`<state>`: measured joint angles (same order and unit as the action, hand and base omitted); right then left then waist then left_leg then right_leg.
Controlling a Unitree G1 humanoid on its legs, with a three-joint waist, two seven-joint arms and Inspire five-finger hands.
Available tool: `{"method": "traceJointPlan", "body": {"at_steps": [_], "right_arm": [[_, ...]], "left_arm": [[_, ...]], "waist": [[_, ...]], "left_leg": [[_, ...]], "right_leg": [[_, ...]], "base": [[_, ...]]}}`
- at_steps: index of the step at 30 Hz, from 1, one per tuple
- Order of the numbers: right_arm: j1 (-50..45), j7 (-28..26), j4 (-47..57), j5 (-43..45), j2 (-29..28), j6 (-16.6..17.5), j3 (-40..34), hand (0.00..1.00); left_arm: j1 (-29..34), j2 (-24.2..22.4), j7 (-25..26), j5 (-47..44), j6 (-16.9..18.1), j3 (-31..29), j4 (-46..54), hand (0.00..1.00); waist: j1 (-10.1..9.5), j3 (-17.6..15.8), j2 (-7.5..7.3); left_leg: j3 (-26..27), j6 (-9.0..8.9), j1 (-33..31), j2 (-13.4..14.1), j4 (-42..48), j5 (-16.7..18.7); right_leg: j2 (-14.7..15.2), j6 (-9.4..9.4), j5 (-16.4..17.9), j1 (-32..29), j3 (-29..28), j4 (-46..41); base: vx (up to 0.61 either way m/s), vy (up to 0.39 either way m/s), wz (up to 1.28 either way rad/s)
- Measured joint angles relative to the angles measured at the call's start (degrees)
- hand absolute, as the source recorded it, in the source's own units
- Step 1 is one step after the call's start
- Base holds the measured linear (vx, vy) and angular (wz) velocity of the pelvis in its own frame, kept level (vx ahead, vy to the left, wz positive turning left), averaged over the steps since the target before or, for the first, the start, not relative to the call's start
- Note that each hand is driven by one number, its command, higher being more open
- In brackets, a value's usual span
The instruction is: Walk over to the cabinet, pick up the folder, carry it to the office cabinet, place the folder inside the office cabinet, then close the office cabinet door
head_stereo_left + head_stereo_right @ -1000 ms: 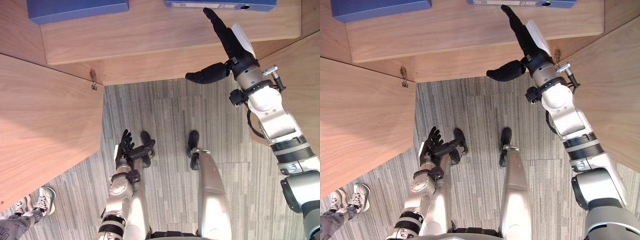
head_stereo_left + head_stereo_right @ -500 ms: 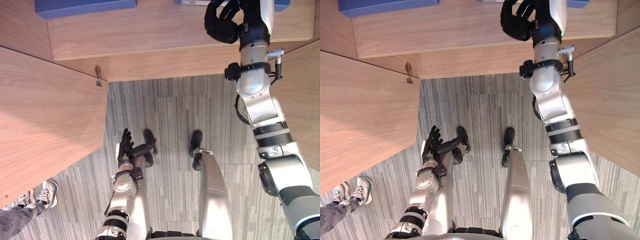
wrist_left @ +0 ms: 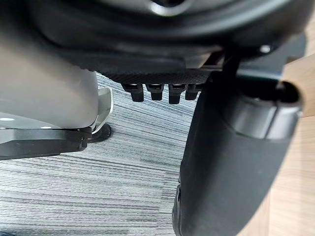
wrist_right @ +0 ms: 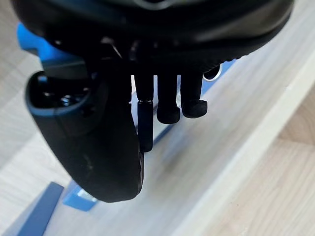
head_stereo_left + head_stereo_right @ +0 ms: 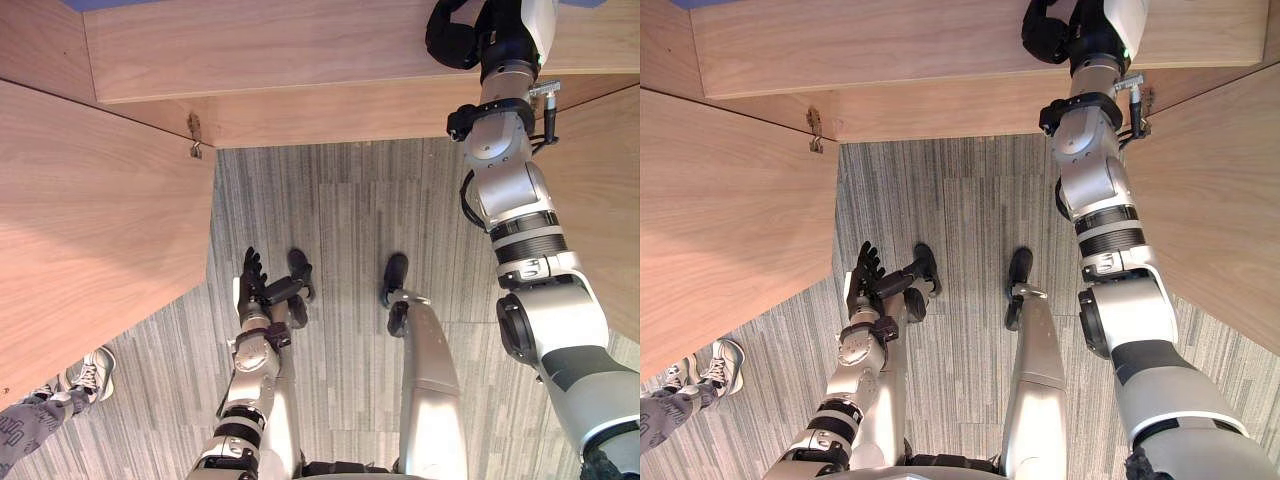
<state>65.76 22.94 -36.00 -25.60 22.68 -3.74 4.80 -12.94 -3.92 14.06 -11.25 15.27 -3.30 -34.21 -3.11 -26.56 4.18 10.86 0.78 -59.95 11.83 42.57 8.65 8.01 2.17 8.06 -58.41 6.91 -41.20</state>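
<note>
Silver-grey arms, black bands; dark left hand, right hand.

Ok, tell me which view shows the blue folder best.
Right wrist view: the blue folder lies on the wooden shelf right beyond the right hand. The eye views catch blue slivers at their top edges.

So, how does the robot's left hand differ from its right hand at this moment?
The left hand hangs low over the grey carpet; the right hand is raised to the wooden cabinet shelf. A blue folder lies by the right hand; by the left hand there is carpet. Both hands are dark.
</note>
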Motion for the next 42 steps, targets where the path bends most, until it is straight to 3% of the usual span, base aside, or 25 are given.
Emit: {"method": "traceJointPlan", "body": {"at_steps": [11,19,29,36,39,42], "right_arm": [[2.41,4.69,-1.88,-1.79,-1.38,-0.95,-0.59,0.00],[12.70,4.94,-8.92,-1.32,-1.01,-3.17,-0.62,0.00],[15.95,4.39,-11.10,3.64,3.01,-3.87,-0.83,0.00],[16.12,4.45,-11.76,9.90,5.64,-3.74,-1.32,0.00],[13.33,4.54,-6.00,13.24,5.70,-3.76,-2.04,0.00],[-0.29,4.89,15.09,14.24,5.18,-3.68,-2.18,0.00]], "left_arm": [[-1.97,0.24,1.47,0.03,0.39,-0.95,0.12,1.00],[-3.10,0.32,2.17,-0.03,0.25,-1.82,0.07,1.00],[-3.61,-0.07,2.22,-0.10,0.24,-1.63,-0.37,1.00],[-3.62,-0.05,2.13,-0.98,0.20,-1.66,1.35,1.00],[-3.63,0.24,2.03,-1.08,-0.25,-1.62,1.83,1.00],[-3.42,0.29,2.08,-1.07,-2.17,-1.48,0.45,1.00]], "waist": [[-0.40,0.00,0.00],[-0.11,0.00,0.00],[0.22,0.00,0.00],[-0.31,0.00,0.00],[-0.20,-0.05,-0.04],[0.20,-0.11,-0.22]], "left_leg": [[-0.64,0.17,-3.81,0.00,1.93,-0.45],[-1.45,-0.12,-5.68,-1.02,-0.01,-2.29],[-2.79,-0.87,-6.01,-3.73,-6.01,-6.48],[-3.70,-0.58,-7.56,-2.84,-2.59,-6.41],[-3.50,-0.43,-7.30,-1.95,-0.34,-5.34],[-3.10,-0.25,-3.41,-0.59,1.64,-3.01]], "right_leg": [[0.36,-0.24,0.42,-4.12,0.13,-2.72],[1.21,-0.31,0.38,-6.13,1.03,-3.09],[3.69,-1.16,0.00,-6.85,3.46,-2.41],[3.42,-1.46,0.26,-7.34,4.20,-4.38],[2.89,-1.51,0.30,-6.72,3.87,-5.12],[1.72,-1.27,0.81,-2.27,3.35,-4.74]], "base": [[-0.02,-0.007,0.02],[0.01,-0.017,0.09],[-0.01,-0.016,0.22],[-0.04,-0.016,0.00],[-0.03,-0.002,-0.18],[-0.04,0.000,-0.25]]}}
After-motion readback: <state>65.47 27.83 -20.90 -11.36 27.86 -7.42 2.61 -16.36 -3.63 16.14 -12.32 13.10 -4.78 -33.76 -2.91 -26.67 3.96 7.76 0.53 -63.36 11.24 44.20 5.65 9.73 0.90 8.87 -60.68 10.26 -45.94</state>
